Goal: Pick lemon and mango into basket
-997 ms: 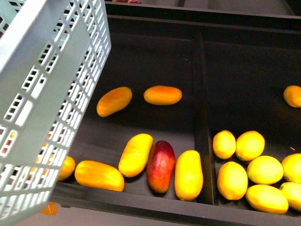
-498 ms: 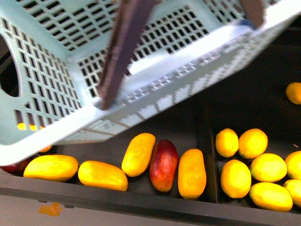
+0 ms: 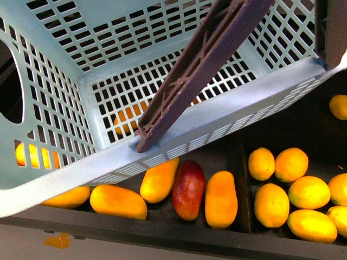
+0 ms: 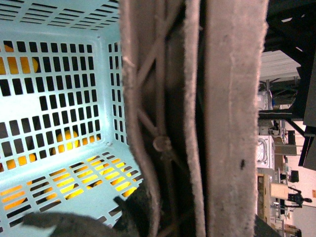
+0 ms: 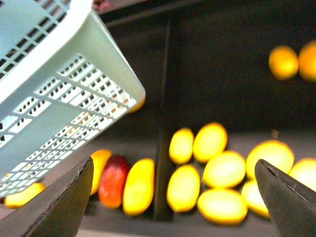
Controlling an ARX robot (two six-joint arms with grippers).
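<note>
The light teal basket (image 3: 233, 111) is hanging tilted over the left compartment of a dark bin (image 3: 303, 124), its slotted walls and brown ribbed handle (image 3: 200, 65) filling the upper part of the front view. Below its near rim, a smooth yellow-orange mango (image 3: 220, 199) is lying just right of a red mango (image 3: 188, 189), with more mangoes (image 3: 117, 201) beside them in a row. Past the divider (image 3: 238, 179), a plump yellow lemon (image 3: 261, 163) is sitting among other lemons (image 3: 306, 192) in the right compartment.

The left wrist view is showing what the front view is not: the left gripper (image 4: 195, 148) is pressing close on the handle (image 4: 158, 98), a grey fuzzy pad (image 4: 236, 98) lying along it, so the jaws are looking clamped on the handle. Yellow fruit is glowing through the slots of the basket (image 4: 29, 106) there.

The right wrist view is looking under the basket (image 5: 59, 98) at the fruit. The right gripper (image 5: 173, 197) is hovering with jaws spread wide and gripping nothing, above the red mango (image 5: 112, 180), the mango (image 5: 138, 186) and the lemons (image 5: 224, 170). It is also catching two round orange fruits (image 5: 284, 61) far back, where the front view is showing only one (image 3: 339, 106).

The basket is covering much of the left compartment; orange shapes are showing through its lattice.
</note>
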